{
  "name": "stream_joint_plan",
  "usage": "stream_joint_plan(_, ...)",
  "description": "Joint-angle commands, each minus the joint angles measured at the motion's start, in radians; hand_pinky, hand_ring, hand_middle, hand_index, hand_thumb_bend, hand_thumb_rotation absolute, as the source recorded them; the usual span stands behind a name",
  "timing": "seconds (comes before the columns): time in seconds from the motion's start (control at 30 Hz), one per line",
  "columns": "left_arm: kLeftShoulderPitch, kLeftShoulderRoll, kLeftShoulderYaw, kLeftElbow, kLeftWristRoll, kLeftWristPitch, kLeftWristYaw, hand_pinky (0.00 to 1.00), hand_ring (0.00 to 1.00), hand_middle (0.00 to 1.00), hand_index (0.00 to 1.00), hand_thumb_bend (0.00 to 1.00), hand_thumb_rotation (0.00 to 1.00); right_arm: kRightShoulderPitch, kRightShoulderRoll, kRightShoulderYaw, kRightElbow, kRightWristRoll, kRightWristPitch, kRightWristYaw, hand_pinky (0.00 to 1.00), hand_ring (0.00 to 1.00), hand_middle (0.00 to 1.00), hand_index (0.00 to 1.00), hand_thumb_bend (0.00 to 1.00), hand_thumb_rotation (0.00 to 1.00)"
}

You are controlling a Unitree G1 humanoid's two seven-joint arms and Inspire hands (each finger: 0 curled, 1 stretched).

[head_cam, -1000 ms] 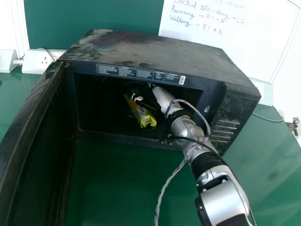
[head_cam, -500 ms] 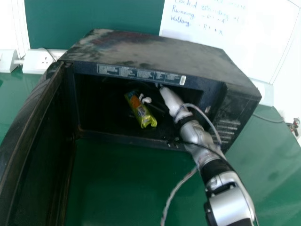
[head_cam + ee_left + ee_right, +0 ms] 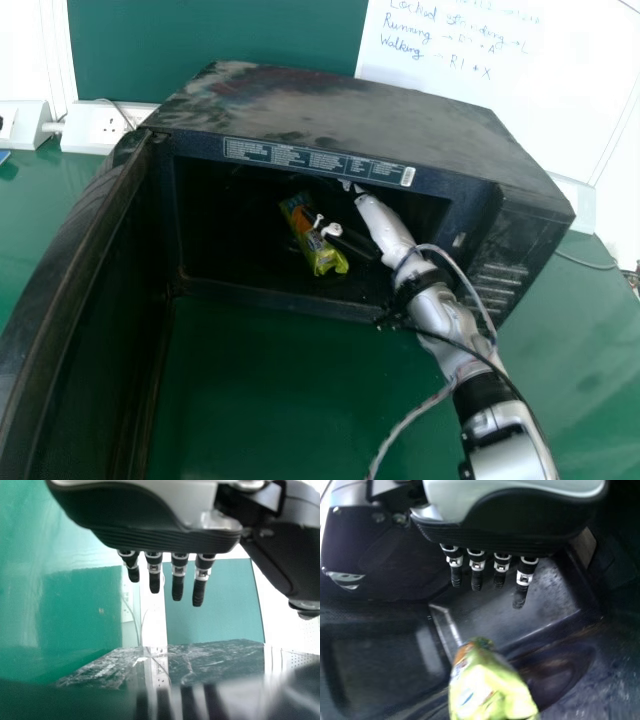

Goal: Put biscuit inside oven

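Biscuit packet (image 3: 318,247) in oven (image 3: 350,110) | long axis: back-left to front-right | right hand (image 3: 383,225), left hand (image 3: 150,510): fingers straight

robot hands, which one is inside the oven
The right robot hand, inside the oven near the biscuit packet; the left robot hand is outside.

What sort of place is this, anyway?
Probably a robotics lab or test room: handwritten notes cover a whiteboard behind, and a robot arm extends into an open oven on a green table.
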Motion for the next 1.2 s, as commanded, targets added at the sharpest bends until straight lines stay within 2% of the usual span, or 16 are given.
stream_joint_plan(0.0, 0.014, 0.000, 0.001, -0.011, 0.001, 0.007, 0.006, 0.73, 0.82, 0.87, 0.88, 0.87, 1.00, 0.071, -0.055, -0.032, -0.066, 0.023, 0.031, 0.022, 0.83, 1.00, 1.00, 1.00, 0.90, 0.65)
stream_joint_plan(0.1, 0.017, 0.000, 0.000, -0.017, -0.001, 0.012, 0.006, 0.71, 0.80, 0.84, 0.88, 0.87, 1.00, 0.134, -0.077, -0.056, -0.183, 0.037, 0.054, 0.063, 0.83, 1.00, 1.00, 1.00, 0.90, 0.65)
stream_joint_plan(0.3, 0.019, 0.002, 0.001, -0.023, 0.000, 0.015, 0.005, 0.75, 0.83, 0.87, 0.88, 0.87, 1.00, 0.236, -0.137, -0.094, -0.377, 0.061, 0.049, 0.166, 0.83, 1.00, 1.00, 1.00, 0.90, 0.65)
stream_joint_plan(0.47, 0.025, 0.000, 0.000, -0.033, -0.005, 0.024, 0.009, 0.81, 0.86, 0.90, 0.89, 0.87, 1.00, 0.322, -0.195, -0.123, -0.564, 0.082, 0.081, 0.285, 0.83, 1.00, 1.00, 1.00, 0.89, 0.64)
stream_joint_plan(0.7, 0.026, 0.001, 0.000, -0.033, -0.002, 0.025, 0.009, 0.82, 0.87, 0.90, 0.90, 0.86, 1.00, 0.383, -0.253, -0.159, -0.747, 0.104, 0.137, 0.417, 0.84, 1.00, 1.00, 1.00, 0.90, 0.65)
stream_joint_plan(0.93, 0.022, -0.001, -0.001, -0.033, 0.000, 0.021, 0.010, 0.78, 0.86, 0.90, 0.90, 0.83, 1.00, 0.439, -0.271, -0.210, -0.860, 0.135, 0.174, 0.460, 0.83, 1.00, 1.00, 1.00, 0.89, 0.65)
stream_joint_plan(1.07, 0.023, 0.000, -0.002, -0.037, 0.005, 0.026, 0.014, 0.76, 0.85, 0.90, 0.89, 0.83, 1.00, 0.501, -0.289, -0.250, -0.915, 0.170, 0.140, 0.462, 0.84, 1.00, 1.00, 1.00, 0.90, 0.66)
stream_joint_plan(1.17, 0.019, 0.002, 0.001, -0.034, 0.006, 0.023, 0.014, 0.73, 0.84, 0.90, 0.88, 0.88, 1.00, 0.554, -0.294, -0.290, -0.952, 0.208, 0.123, 0.459, 0.84, 1.00, 1.00, 1.00, 0.90, 0.66)
